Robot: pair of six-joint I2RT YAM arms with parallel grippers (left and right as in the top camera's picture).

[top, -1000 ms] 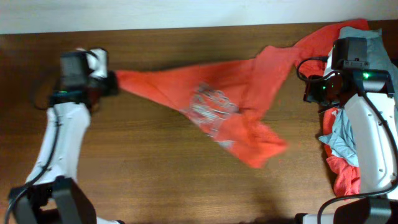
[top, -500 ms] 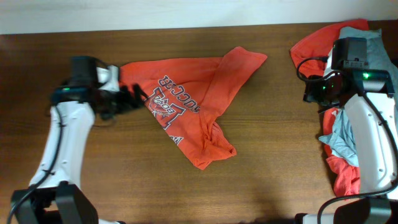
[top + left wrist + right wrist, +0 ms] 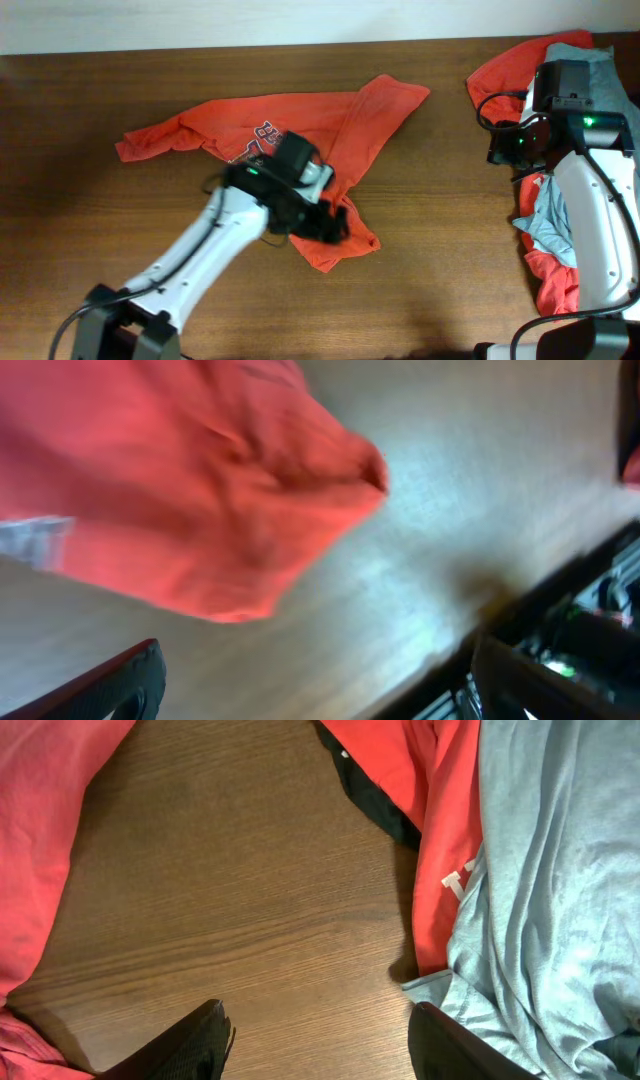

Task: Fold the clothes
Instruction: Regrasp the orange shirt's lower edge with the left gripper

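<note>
An orange-red T-shirt point(image 3: 300, 125) with white lettering lies crumpled across the middle of the table. My left gripper point(image 3: 327, 222) hovers over its lower right fold, open and empty. In the blurred left wrist view the same shirt point(image 3: 180, 480) fills the upper left, above my left gripper point(image 3: 320, 695). More clothes are piled at the right edge: orange-red cloth point(image 3: 510, 65) and a light grey-blue T-shirt point(image 3: 550, 222). My right gripper point(image 3: 503, 143) stands open beside that pile. Its wrist view shows bare wood between the fingers of the right gripper point(image 3: 320, 1040) and the grey-blue shirt point(image 3: 545, 890) just to the right.
The brown wooden table point(image 3: 249, 323) runs to a pale wall along the back. The right arm's white body point(image 3: 600, 220) lies over the pile. A dark strip of fabric point(image 3: 375, 805) shows under the orange-red cloth point(image 3: 440, 810).
My left gripper opened and let go of the shirt's left corner, then swung right across the shirt to its lower right fold. The shirt, pulled off the pile, went slack. The right arm stayed put.
</note>
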